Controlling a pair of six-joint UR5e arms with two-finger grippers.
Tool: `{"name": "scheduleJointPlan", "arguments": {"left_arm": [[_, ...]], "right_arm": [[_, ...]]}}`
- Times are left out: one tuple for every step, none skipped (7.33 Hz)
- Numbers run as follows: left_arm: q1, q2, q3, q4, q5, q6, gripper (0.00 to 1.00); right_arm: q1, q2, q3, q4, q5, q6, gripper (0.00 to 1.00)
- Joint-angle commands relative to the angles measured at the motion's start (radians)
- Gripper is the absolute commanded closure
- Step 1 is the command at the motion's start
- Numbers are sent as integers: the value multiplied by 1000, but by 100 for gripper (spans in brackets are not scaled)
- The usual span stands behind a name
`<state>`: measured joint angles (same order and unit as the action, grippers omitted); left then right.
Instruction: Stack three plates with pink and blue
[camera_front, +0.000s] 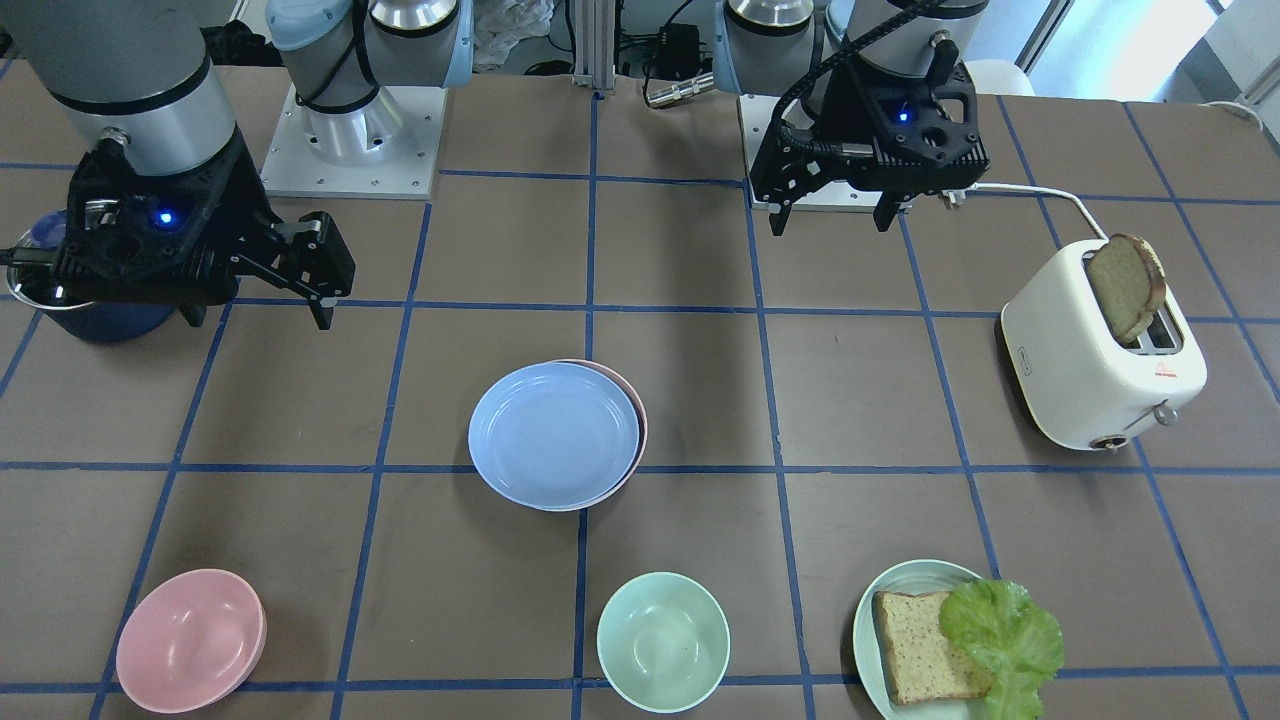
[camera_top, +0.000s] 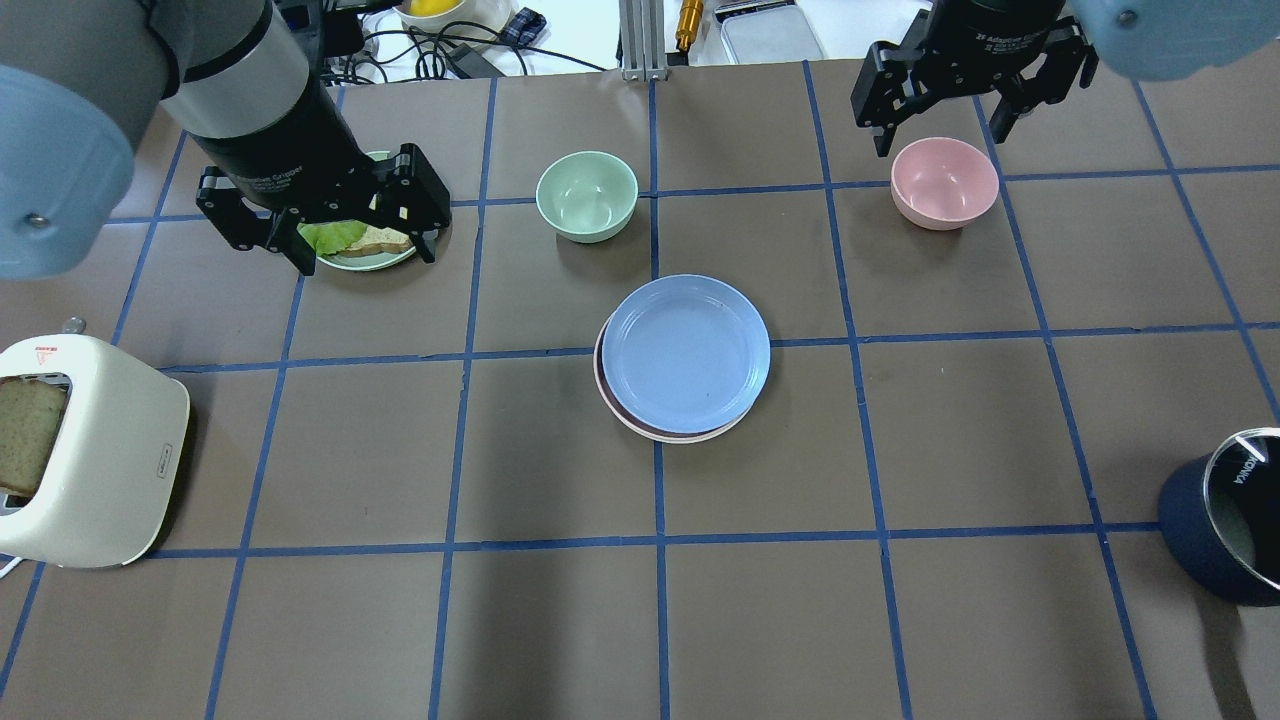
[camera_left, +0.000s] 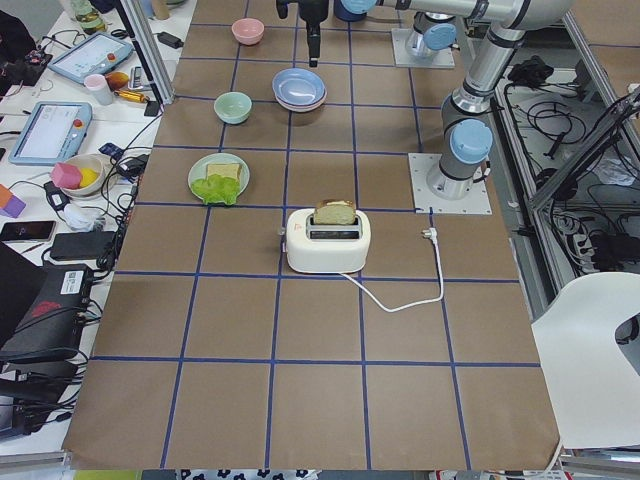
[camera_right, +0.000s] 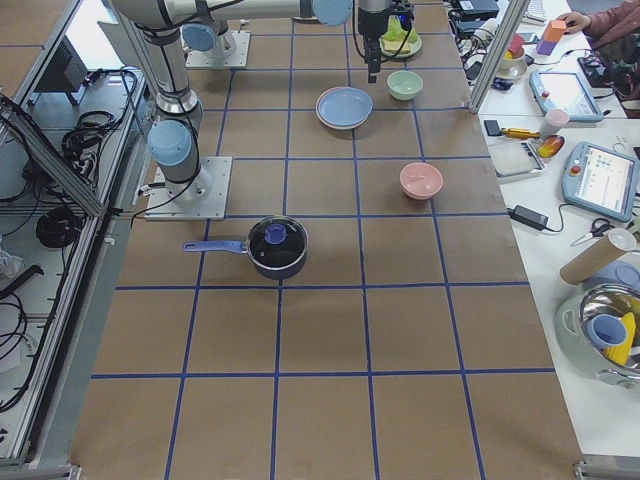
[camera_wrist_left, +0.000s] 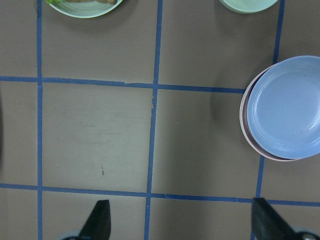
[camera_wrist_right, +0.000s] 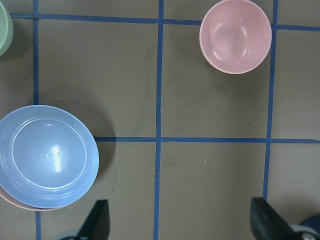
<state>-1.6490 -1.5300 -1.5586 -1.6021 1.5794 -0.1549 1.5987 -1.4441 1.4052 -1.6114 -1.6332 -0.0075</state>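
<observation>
Two plates lie stacked at the table's middle. The light blue plate (camera_top: 685, 352) is on top. Under it a pale pink plate shows only as a rim (camera_front: 640, 420). The stack also shows in the left wrist view (camera_wrist_left: 285, 115) and the right wrist view (camera_wrist_right: 47, 155). My left gripper (camera_top: 367, 255) is open and empty, raised over the table to the left of the stack. My right gripper (camera_top: 940, 135) is open and empty, raised near the pink bowl (camera_top: 944, 182).
A mint-green bowl (camera_top: 587, 195) stands beyond the stack. A mint-green plate with bread and lettuce (camera_front: 945, 640) lies beyond my left gripper. A white toaster (camera_top: 85, 450) holds a slice of bread. A dark blue pot (camera_top: 1225, 515) stands at the right edge.
</observation>
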Motion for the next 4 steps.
{"name": "scheduleJointPlan", "arguments": {"left_arm": [[0,1,-1,-1,1,0,0],[0,1,0,-1,1,0,0],[0,1,0,-1,1,0,0],[0,1,-1,-1,1,0,0]], "right_arm": [[-17,-9,4,13,16,0,0],[-17,-28,36,11,22,0,0],[-19,-56,91,-27,53,0,0],[-16,-61,113,-92,52,6,0]]}}
